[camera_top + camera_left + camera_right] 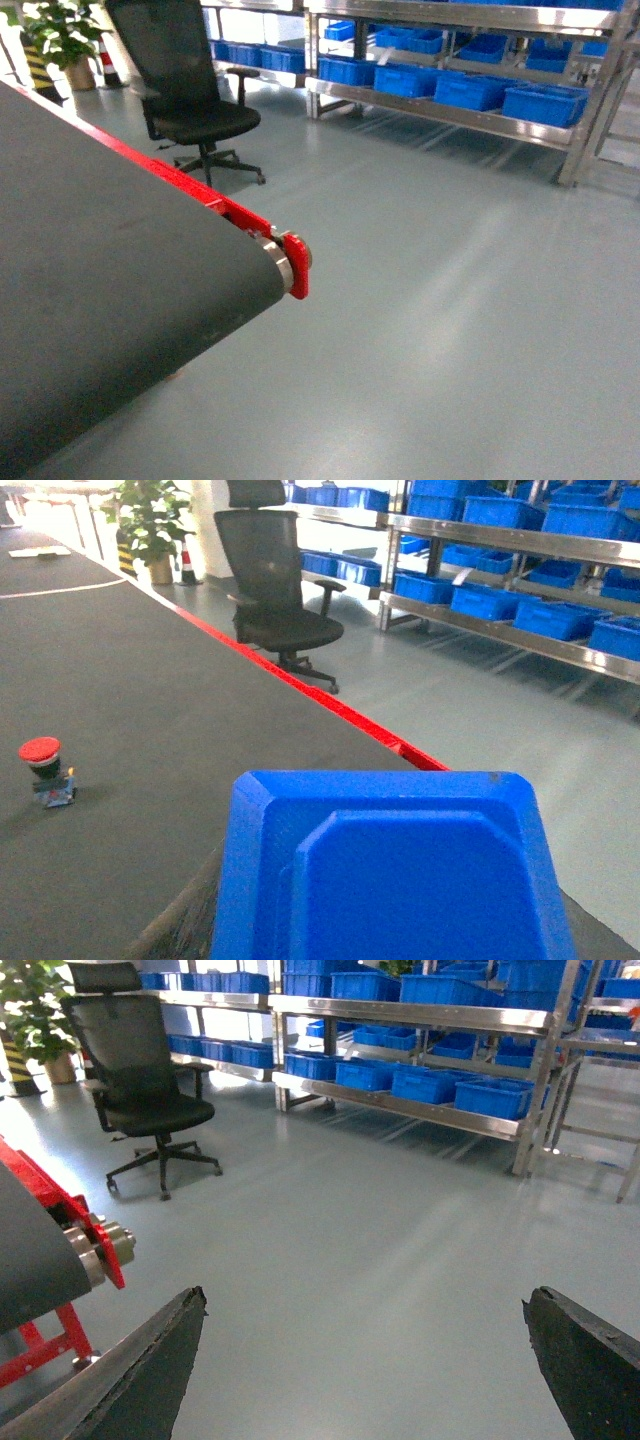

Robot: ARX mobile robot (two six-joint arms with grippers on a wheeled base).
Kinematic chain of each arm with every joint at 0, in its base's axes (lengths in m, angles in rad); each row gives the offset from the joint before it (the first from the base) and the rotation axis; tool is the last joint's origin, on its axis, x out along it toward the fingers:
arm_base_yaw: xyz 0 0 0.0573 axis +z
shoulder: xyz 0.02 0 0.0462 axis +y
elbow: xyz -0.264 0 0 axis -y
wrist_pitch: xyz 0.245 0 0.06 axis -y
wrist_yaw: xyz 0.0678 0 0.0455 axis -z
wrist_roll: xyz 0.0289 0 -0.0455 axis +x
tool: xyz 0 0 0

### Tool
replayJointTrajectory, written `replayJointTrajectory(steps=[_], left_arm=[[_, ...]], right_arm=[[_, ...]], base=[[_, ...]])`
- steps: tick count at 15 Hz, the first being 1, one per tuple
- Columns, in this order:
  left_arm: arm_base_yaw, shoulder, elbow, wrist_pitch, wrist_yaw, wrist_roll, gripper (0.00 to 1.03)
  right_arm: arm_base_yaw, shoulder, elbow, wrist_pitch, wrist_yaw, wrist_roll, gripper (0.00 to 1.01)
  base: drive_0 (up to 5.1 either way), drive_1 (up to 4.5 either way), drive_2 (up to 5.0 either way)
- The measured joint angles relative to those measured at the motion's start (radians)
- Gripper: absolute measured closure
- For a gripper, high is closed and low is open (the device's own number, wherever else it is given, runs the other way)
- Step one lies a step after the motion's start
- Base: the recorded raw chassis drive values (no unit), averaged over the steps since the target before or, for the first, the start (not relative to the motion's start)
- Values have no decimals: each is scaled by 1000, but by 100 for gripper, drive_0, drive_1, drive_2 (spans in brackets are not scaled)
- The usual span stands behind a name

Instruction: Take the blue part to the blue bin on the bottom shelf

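Across grey floor, the steel bottom shelf (440,112) lies ahead-right of the left gripper (395,880) clamping a blue plastic part (400,860); right gripper (360,1360) gapes empty.

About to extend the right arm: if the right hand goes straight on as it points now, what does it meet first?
Nothing close: the open right hand faces bare grey floor. Far ahead stands the stainless-steel rack's bottom shelf with blue plastic bins; depth unclear.
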Motion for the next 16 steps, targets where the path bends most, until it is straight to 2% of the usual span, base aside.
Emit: replayJointTrajectory(steps=[16], left_arm=[[0,0,0,0,0,0,59]], right_arm=[[0,0,0,0,0,0,3]], base=[[-163,-163,-163]])
